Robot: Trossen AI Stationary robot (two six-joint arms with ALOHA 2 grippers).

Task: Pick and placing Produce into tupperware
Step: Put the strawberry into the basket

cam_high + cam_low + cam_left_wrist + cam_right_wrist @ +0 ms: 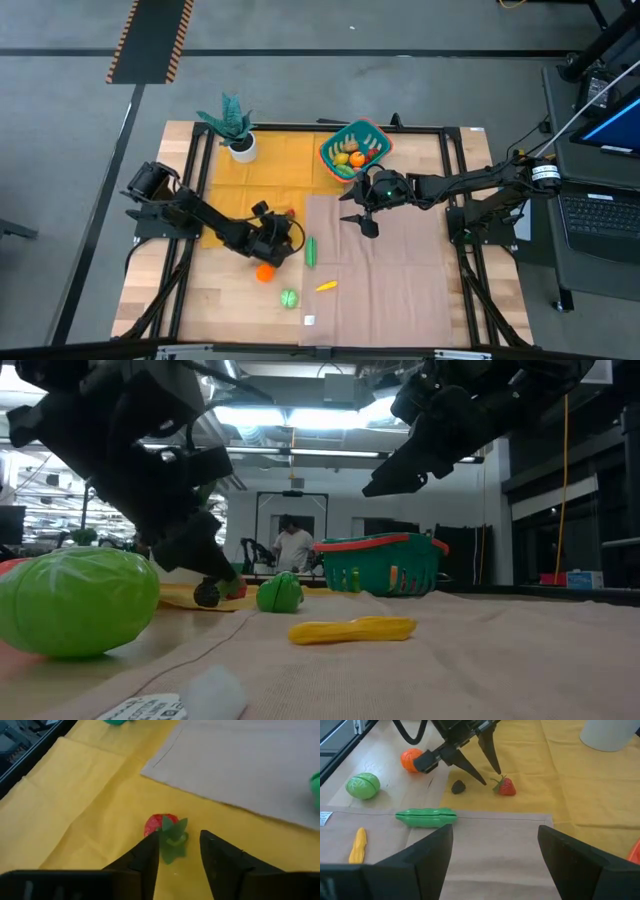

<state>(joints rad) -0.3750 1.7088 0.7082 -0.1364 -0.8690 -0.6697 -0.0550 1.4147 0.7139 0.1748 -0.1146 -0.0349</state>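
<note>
A red strawberry with green leaves lies on the yellow cloth. My left gripper is low over it, open, with a finger on either side of the leaves; the right wrist view also shows this gripper and the strawberry. The teal tupperware with an orange-red rim stands at the far middle and holds several pieces of produce. On the table lie a green pea pod, an orange, a round green piece and a yellow piece. My right gripper hangs open above the beige cloth. My left gripper comes slanting down at the strawberry's leaf end, with the leaves between its two fingers. One finger lies close against the leaves and the red body. A gap shows before the other finger. Whether either finger touches, I cannot tell. The strawberry rests on the cloth.
A teal potted plant in a white pot stands at the far left of the yellow cloth. A small dark lump lies beside the strawberry. A beige cloth covers the table's right half. A white label lies near the front edge.
</note>
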